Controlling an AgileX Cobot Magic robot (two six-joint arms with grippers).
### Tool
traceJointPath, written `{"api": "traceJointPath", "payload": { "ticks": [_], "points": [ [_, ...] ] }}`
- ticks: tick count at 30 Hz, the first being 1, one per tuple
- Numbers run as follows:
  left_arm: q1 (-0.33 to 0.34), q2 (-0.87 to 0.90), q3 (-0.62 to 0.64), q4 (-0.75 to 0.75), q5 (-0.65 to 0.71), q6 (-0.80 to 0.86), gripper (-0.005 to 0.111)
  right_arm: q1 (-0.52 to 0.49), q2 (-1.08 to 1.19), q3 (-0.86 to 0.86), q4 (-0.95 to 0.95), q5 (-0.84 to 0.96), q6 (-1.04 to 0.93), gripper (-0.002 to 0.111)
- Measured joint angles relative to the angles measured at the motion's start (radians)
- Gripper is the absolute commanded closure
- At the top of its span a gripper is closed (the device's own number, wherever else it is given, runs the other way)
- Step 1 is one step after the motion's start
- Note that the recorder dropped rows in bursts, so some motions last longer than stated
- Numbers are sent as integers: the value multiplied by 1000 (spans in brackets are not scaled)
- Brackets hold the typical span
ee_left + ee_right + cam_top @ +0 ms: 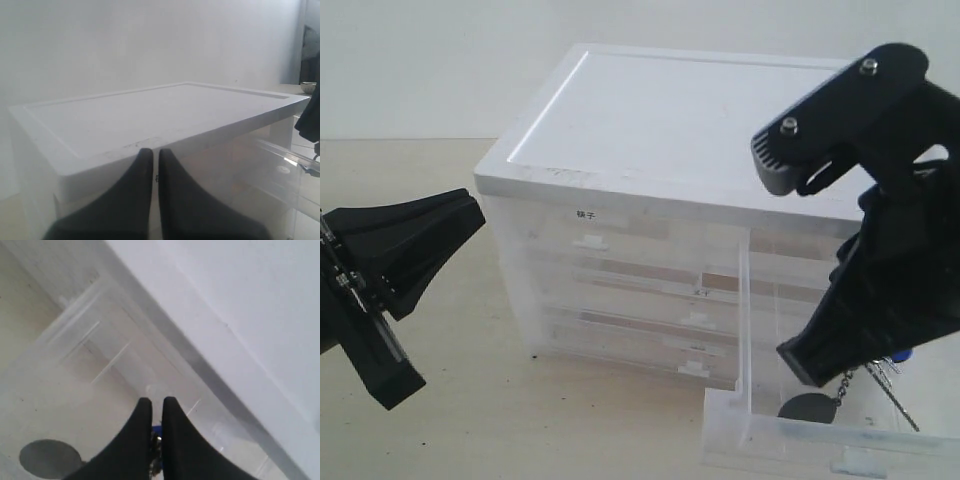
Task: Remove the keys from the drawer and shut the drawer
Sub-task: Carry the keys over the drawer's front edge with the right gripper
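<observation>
The white cabinet [670,120] is standing on the table [520,420], with its half-width drawer [790,432] pulled well out at the lower right of the exterior view.

The right arm [900,200] is reaching steeply down from above the cabinet's right side, pointing its right gripper [802,364] into the drawer. The left arm [360,300] is held up beside the cabinet's left side, well apart from the drawer, aiming its left gripper [475,215] at the cabinet's upper edge.

The right gripper's jaws are standing almost together, gripping nothing, with the keys [888,372] beyond the fingertips; a blue part and bright metal are showing in the narrow gap. The left gripper's jaws are likewise standing almost together, gripping nothing and touching nothing.

The keys are lying in the drawer, with the chain [841,384] running to the dark round fob [807,408].
</observation>
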Motion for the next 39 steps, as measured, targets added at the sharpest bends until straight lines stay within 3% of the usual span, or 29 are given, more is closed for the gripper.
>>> {"api": "traceJointPath", "payload": {
  "ticks": [17,19,24,26,31,39],
  "points": [
    [0,0,0,0,0,0,102,0,-11,-132,63,7,-63,106],
    [0,0,0,0,0,0,102,0,-11,-134,104,32,-85,94],
    [0,0,0,0,0,-2,102,0,-11,-103,149,131,-89,43],
    [0,0,0,0,0,-4,102,0,-11,-73,162,142,-83,33],
    [0,0,0,0,0,-12,102,0,-11,19,173,84,-44,45],
    [0,0,0,0,0,-12,102,0,50,61,109,7,1,45]
  ]
}}
